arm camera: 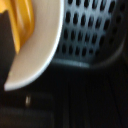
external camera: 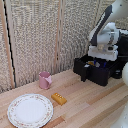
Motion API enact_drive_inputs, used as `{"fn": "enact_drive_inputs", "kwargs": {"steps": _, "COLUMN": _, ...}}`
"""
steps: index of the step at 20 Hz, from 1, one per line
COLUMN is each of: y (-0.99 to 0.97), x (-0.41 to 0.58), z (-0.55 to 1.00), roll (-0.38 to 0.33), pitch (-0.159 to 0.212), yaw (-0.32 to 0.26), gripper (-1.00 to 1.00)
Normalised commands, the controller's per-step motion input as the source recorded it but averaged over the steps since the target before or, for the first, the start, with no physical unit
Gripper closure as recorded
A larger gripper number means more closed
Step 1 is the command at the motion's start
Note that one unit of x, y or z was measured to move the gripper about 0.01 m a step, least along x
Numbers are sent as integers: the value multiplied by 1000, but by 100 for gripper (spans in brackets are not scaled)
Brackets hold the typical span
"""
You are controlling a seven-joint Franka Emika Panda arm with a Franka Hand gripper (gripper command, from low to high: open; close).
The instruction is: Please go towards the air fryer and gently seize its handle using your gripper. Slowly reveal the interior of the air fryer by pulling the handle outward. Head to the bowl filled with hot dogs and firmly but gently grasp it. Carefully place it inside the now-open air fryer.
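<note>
The black air fryer (external camera: 102, 71) stands at the exterior view's right with its drawer pulled out and the thick handle (external camera: 85, 73) facing the table. My white gripper (external camera: 98, 60) reaches down into the open drawer. In the wrist view the cream bowl (arm camera: 42, 45) shows close up at the upper left, with yellow hot dogs (arm camera: 21, 22) inside it. The bowl hangs tilted over the drawer's black perforated grille (arm camera: 92, 30). My fingertips are hidden in the wrist view, but the bowl rides right at the gripper.
A pink mug (external camera: 45, 80), a large floral-rimmed plate (external camera: 30, 110) and a yellow-orange block (external camera: 59, 98) sit on the wooden table (external camera: 85, 102). A woven screen (external camera: 35, 35) backs the scene.
</note>
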Motion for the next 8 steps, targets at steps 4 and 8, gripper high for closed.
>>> {"fn": "enact_drive_inputs", "kwargs": {"steps": 4, "y": -6, "x": 130, "z": 835, "roll": 0, "pitch": 4, "yaw": -54, "gripper": -100}}
{"fn": "enact_drive_inputs", "kwargs": {"steps": 8, "y": -11, "x": 139, "z": 908, "roll": 5, "pitch": 1, "yaw": -54, "gripper": -100}}
